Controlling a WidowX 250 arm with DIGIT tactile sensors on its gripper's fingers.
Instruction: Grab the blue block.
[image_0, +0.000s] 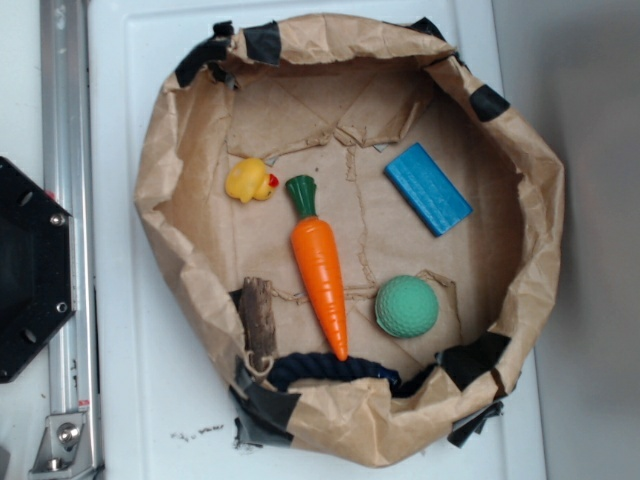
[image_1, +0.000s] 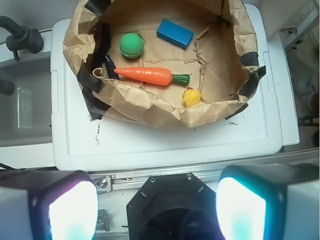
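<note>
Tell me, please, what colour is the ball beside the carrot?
The ball is green with a dimpled surface, seen best in the exterior view.

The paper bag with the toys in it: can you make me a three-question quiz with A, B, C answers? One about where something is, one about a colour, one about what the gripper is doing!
1. What lies next to the carrot's green top?
A duck
B spoon
C cup

2. What colour is the ball?
A red
B green
C white

3. The gripper is
A holding the blue block
B squeezing the ball
C open, outside the bag

Answers: 1 A, the duck sits beside the leaves. 2 B, it looks green. 3 C, the wrist view shows its fingers apart, far from the toys.
</note>
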